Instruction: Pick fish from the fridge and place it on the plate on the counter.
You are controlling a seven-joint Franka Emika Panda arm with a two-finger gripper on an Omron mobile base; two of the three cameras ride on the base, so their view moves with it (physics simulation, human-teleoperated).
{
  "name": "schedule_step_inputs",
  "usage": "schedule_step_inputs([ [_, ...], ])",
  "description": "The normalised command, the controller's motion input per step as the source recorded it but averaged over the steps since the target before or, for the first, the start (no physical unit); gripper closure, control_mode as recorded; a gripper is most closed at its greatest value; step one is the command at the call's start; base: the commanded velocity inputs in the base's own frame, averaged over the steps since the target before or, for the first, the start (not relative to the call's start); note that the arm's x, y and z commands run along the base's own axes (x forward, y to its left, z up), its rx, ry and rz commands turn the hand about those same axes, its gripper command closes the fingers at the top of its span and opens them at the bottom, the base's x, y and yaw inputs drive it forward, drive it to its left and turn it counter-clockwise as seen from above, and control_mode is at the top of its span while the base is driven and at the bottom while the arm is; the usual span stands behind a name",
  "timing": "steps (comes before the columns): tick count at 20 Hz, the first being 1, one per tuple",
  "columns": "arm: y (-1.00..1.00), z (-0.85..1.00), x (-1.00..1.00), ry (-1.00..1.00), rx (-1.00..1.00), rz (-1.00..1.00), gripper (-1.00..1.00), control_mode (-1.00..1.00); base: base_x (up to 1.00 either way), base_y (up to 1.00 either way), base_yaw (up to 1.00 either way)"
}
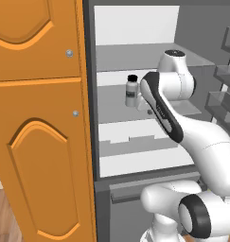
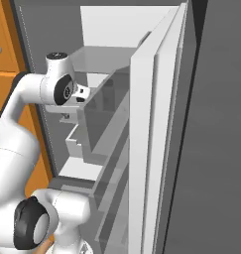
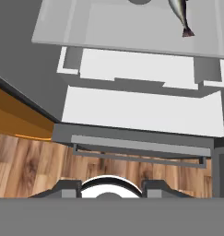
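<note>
The fridge (image 1: 135, 56) stands open and my arm reaches into it at the middle shelf. The fish (image 3: 180, 13), grey and slim with a dark reddish tail, lies on a clear glass shelf (image 3: 113, 27) at the top right edge of the hand view; only its rear half and tail show. My gripper (image 3: 111, 190) sits low in the hand view, well apart from the fish, with its fingertips (image 3: 67, 188) spread and nothing between them. In the base views my own wrist hides the fingers. The plate and the counter are out of view.
A white bottle with a black cap (image 1: 131, 91) stands on the middle shelf just left of my wrist. White drawers (image 3: 141, 108) lie under the shelf. The open door's racks (image 2: 109, 124) crowd the right; an orange cabinet (image 1: 38, 118) walls the left. A wooden floor (image 3: 30, 161) lies below.
</note>
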Motion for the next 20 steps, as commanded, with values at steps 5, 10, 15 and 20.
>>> schedule_step_inputs([
  [5, -0.26, 0.0, -0.16, -0.03, 0.0, 0.05, -1.0, -1.0, 0.0, 0.0, 0.0],
  [10, -0.72, -0.17, -0.2, -0.28, 0.02, 0.15, -1.0, -1.0, 0.0, 0.0, 0.0],
  [15, -0.62, -0.18, 0.1, -0.26, 0.04, 0.11, -1.0, -1.0, 0.0, 0.0, 0.0],
  [20, -0.54, -0.01, 0.4, -0.06, 0.11, 0.02, -1.0, -1.0, 0.0, 0.0, 0.0],
])
